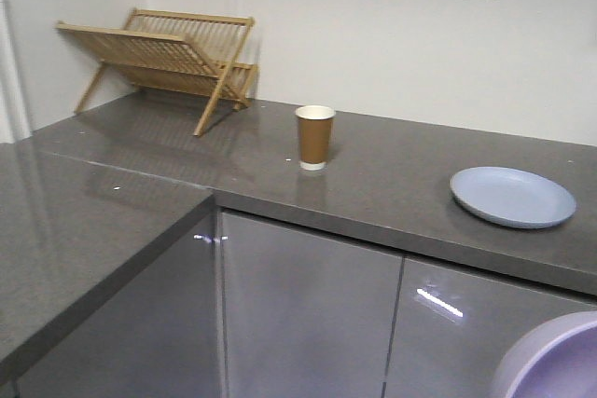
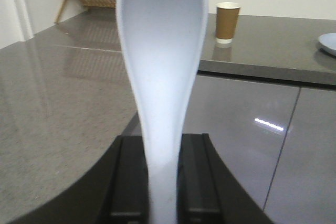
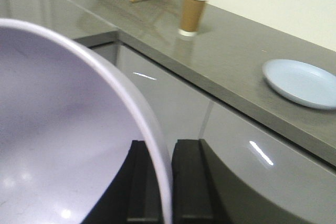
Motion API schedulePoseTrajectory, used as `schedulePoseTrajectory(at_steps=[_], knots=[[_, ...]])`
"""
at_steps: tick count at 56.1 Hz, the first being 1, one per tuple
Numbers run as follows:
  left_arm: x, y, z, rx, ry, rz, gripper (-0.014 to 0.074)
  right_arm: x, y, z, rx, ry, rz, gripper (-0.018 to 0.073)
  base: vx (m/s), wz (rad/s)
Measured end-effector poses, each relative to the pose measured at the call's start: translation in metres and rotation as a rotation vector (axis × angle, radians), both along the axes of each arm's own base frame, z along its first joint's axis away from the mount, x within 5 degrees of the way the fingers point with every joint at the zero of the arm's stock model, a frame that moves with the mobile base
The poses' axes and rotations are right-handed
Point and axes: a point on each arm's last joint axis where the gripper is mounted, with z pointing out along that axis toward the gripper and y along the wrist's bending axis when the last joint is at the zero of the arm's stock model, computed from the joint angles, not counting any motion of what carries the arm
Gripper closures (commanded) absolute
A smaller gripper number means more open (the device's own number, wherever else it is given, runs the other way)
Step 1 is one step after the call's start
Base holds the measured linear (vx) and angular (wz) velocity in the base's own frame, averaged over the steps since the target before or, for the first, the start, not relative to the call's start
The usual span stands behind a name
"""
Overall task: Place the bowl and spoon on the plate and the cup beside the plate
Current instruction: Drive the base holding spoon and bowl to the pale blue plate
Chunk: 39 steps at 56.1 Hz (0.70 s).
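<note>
The bowl was pinched by its rim in the right hand, out in front of the cabinet doors. The left hand pinched the spoon by its handle, scoop up. On the bench lay the plate, with the cup upright well apart to its left.

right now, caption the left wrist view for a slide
Left fingers pinch the spoon handle, cup on the counter beyond

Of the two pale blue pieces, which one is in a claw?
The spoon, clamped by its handle in the left claw; the plate lies free on the counter.
</note>
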Motion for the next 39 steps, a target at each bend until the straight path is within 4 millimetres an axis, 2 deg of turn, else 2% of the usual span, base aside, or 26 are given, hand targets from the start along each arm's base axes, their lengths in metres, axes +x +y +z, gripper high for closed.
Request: schedulePoseTrajectory(at_steps=[22,39], knots=[[0.0,0.0,0.0,0.0,0.0,0.0,0.0596,0.0,0.0,0.0,0.0,0.0,0.0,0.0568,0.14,-0.57],[0.0,0.0,0.0,-0.001,0.0,0.0,0.0596,0.0,0.0,0.0,-0.001,0.0,0.0,0.0568,0.18,-0.32]])
